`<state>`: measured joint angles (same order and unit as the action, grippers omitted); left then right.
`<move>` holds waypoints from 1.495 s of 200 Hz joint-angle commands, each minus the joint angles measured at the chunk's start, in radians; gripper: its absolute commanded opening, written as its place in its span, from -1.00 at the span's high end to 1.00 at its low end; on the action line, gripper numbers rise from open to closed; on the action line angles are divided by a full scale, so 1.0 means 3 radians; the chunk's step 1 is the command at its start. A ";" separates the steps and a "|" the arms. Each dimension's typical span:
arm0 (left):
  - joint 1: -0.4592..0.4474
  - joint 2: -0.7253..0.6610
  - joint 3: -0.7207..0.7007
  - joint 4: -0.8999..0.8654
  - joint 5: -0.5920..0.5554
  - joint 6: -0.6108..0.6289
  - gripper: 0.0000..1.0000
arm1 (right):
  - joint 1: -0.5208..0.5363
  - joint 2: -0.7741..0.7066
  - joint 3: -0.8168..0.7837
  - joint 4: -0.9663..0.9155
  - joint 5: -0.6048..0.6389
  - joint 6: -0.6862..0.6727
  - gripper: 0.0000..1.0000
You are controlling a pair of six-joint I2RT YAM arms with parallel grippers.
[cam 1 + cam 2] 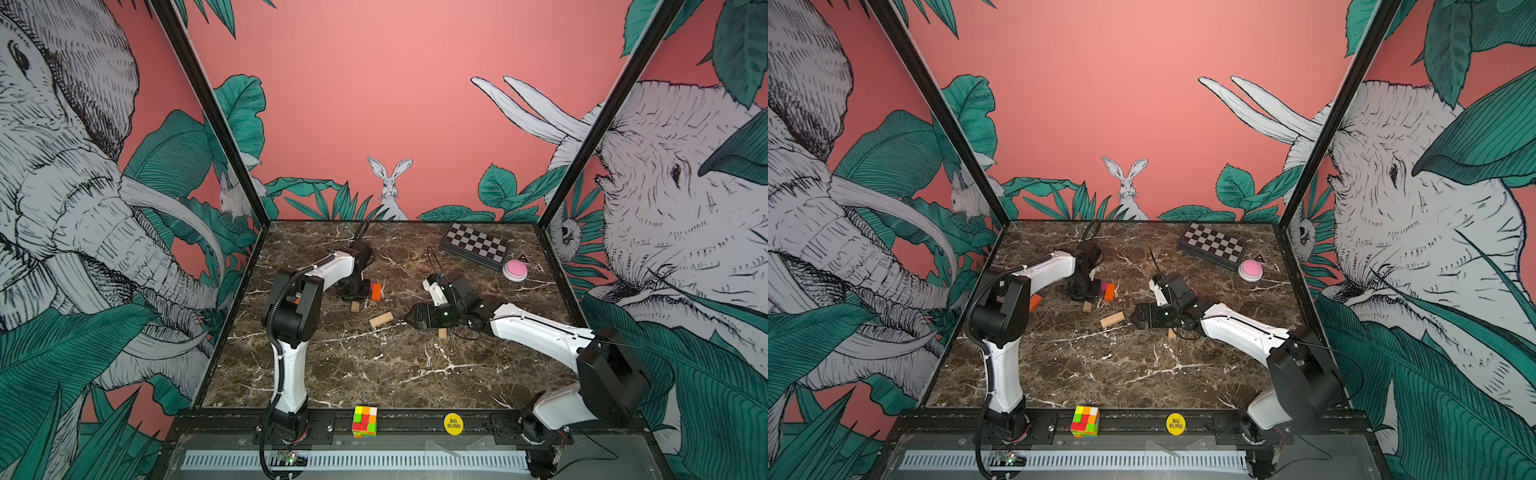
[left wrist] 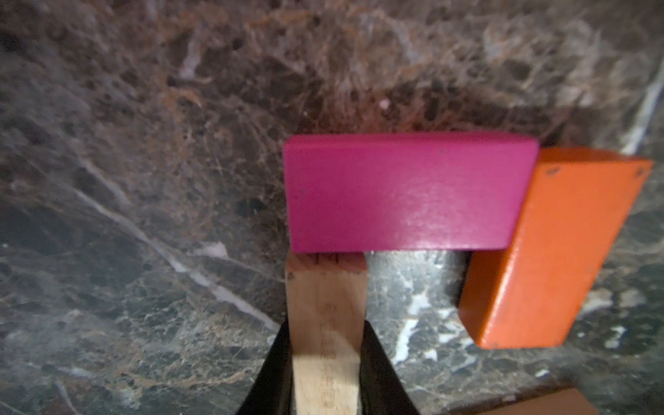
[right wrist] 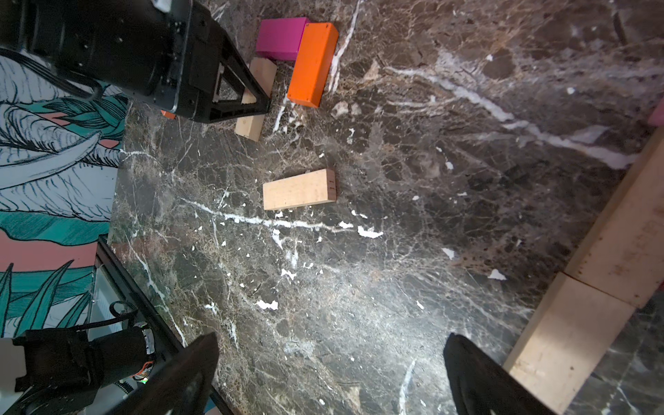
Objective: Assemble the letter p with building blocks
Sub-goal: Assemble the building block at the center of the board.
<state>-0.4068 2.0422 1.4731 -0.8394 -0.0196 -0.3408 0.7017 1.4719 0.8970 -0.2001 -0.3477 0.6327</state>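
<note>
Top views: left fingers clamped on a tan block, low on the worktop, beside the magenta block and orange block. Right fingers point at a loose tan block.
Left wrist: held tan block's end touches the magenta block; orange block butts against magenta's end.
Right wrist: right fingers spread wide above the worktop; two tan blocks lie end to end beside them.

Coral-pink walls with elephant, rabbit and leaf drawings enclose a dark brown marble tabletop.
</note>
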 commanded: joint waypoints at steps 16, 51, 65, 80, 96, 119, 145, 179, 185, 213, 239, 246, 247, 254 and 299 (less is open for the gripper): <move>-0.0027 0.0101 -0.0027 -0.0035 0.0018 -0.0035 0.99 | -0.0007 0.0007 0.0080 -0.0026 0.0029 0.0013 -0.97; -0.0037 0.0126 -0.0019 -0.0025 0.0060 -0.0005 0.99 | -0.0008 0.0022 0.0076 -0.0014 0.0026 0.0038 -0.97; -0.0037 0.0126 -0.0022 -0.0029 0.0048 0.0001 0.98 | -0.0011 0.0018 0.0073 -0.0005 0.0025 0.0044 -0.97; -0.0037 0.0121 -0.0019 -0.0025 0.0046 0.0006 0.98 | -0.0007 0.0008 0.0073 -0.0003 0.0026 0.0044 -0.97; -0.0039 0.0126 -0.0012 -0.0022 0.0060 0.0003 0.98 | -0.0008 0.0010 0.0073 -0.0008 0.0025 0.0045 -0.97; -0.0035 0.0131 0.0004 -0.0035 0.0046 -0.0018 0.98 | -0.0007 0.0013 0.0073 -0.0001 0.0027 0.0049 -0.97; -0.0038 0.0147 0.0011 -0.0047 0.0064 -0.0046 0.98 | -0.0009 0.0024 0.0065 0.0019 0.0021 0.0069 -0.97; -0.0047 0.0162 0.0029 -0.0048 0.0075 -0.0042 0.99 | -0.0007 0.0033 0.0066 0.0026 0.0015 0.0069 -0.97; -0.0055 0.0162 0.0030 -0.0045 0.0066 -0.0031 0.99 | -0.0007 0.0033 0.0069 0.0023 0.0014 0.0065 -0.97; -0.0055 0.0167 0.0011 -0.0053 0.0058 -0.0003 0.99 | -0.0007 0.0038 0.0058 0.0022 0.0015 0.0064 -0.97; -0.0055 0.0152 -0.0008 -0.0049 0.0009 -0.0025 1.00 | -0.0008 0.0043 0.0063 0.0024 0.0018 0.0075 -0.97; -0.0055 0.0161 -0.0002 -0.0050 0.0004 -0.0036 0.99 | -0.0008 0.0044 0.0064 0.0026 0.0018 0.0076 -0.97; -0.0055 0.0161 0.0001 -0.0053 0.0004 -0.0035 1.00 | -0.0008 0.0043 0.0063 0.0027 0.0016 0.0075 -0.97; -0.0055 0.0171 0.0003 -0.0055 0.0004 -0.0047 1.00 | -0.0008 0.0048 0.0062 0.0028 0.0012 0.0079 -0.97; -0.0055 0.0197 0.0007 -0.0054 -0.0011 -0.0097 0.99 | -0.0010 0.0062 0.0072 0.0032 0.0009 0.0086 -0.97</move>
<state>-0.4149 2.0529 1.4860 -0.8425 -0.0196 -0.3492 0.7017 1.4818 0.8970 -0.2028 -0.3485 0.6514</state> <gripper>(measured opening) 0.269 0.984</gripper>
